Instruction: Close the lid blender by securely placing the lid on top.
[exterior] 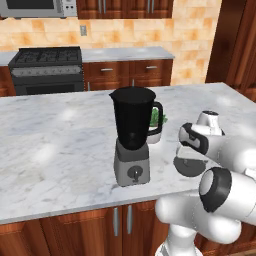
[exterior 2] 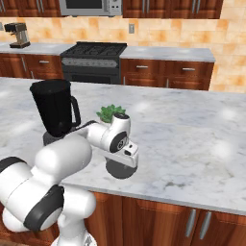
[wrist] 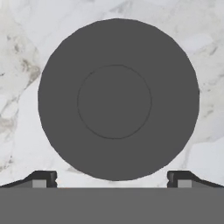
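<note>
Two dark fingertips stood spread wide as my gripper (wrist: pixel 112 177) hovered over the lid (wrist: pixel 118 99) lying flat on the marble counter (exterior: pixel 55 150) beside the blender (exterior: pixel 132 135); I judged centring on its raised middle essential before descending.

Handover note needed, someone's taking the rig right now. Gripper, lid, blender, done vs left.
Gripper: open, fingers spread wide, pointing down over the lid, holding nothing.
Lid: flat on the marble counter near the front edge, right of the blender, apart from it.
Blender: upright on the counter, jar mouth uncovered; small potted plant behind it.
Done: hand lined up above the lid.
Left: descend, grasp the lid, lift, seat it on the jar.
</note>
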